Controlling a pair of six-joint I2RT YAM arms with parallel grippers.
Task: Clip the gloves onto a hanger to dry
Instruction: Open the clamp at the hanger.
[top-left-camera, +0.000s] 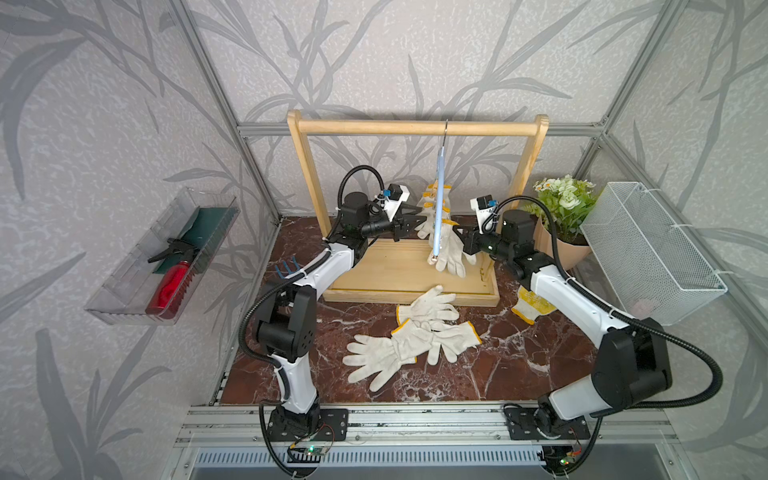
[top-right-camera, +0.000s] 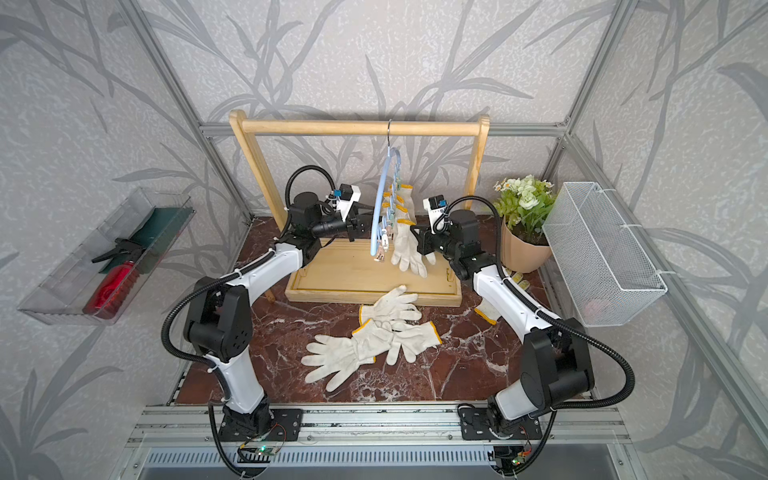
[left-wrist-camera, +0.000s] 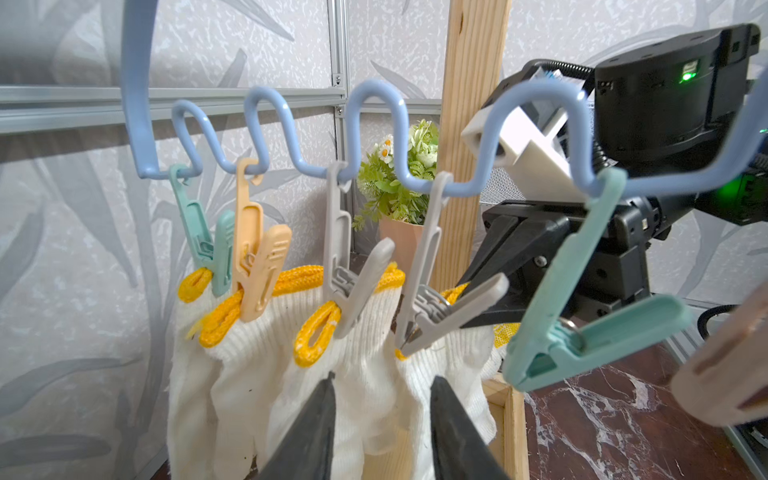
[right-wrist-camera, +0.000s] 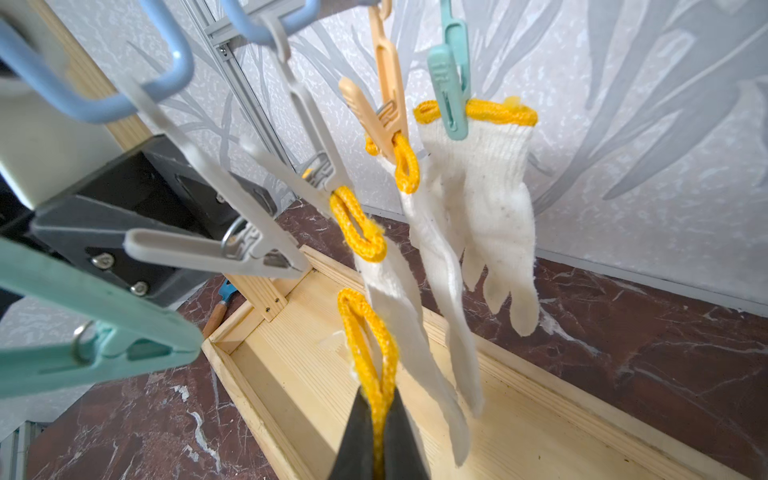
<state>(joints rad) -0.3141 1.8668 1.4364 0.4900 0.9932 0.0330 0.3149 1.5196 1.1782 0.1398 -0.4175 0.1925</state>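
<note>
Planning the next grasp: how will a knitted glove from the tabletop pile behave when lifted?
Probably floppy: the clipped gloves hang limp. Probably light: one small plastic clip holds each. The tabletop gloves look rough-knit, so unlikely to slip.

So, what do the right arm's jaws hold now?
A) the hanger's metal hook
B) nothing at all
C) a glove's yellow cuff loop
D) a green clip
C: in the right wrist view the right jaws are shut tight on the yellow cuff loop, which rises from between them.
</note>
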